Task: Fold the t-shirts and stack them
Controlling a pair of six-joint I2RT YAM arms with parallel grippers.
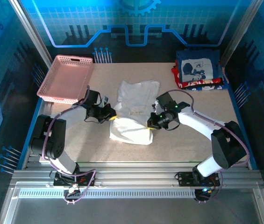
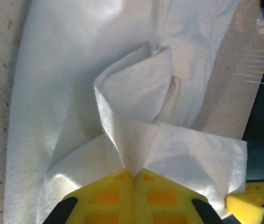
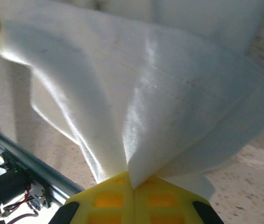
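White shirt point(image 1: 134, 109): mid-table, thin soft cloth, plain white on the side showing. The far part lies rumpled with irregular creases. The near part forms a smoother, roughly rectangular panel stretched between the 2 grippers.

Left gripper point(image 1: 112, 116): at the panel's left edge. Left wrist view: the yellow lattice-moulded jaws point(image 2: 134, 175) are clenched together on a pinch of the shirt point(image 2: 75, 70). The cloth rises from the pinch in a pointed, cone-like fold, with 1 sharp crease running up it.

Right gripper point(image 1: 149, 123): at the panel's right edge. Right wrist view: the yellow jaws point(image 3: 132, 179) are likewise clamped on the shirt point(image 3: 169, 93). The cloth fans out from the pinch in 2 or 3 long soft pleats, with light glancing off them.

Table point(image 1: 188, 135): pale, speckled, matte top.

Stack point(image 1: 199, 79): far right corner, folded flat, well apart from the white shirt. Navy shirt point(image 1: 198, 67) on top, white cartoon print facing up; red and blue edges show beneath it.

Basket point(image 1: 66, 77): far left corner, pink plastic, rectangular, lattice walls.
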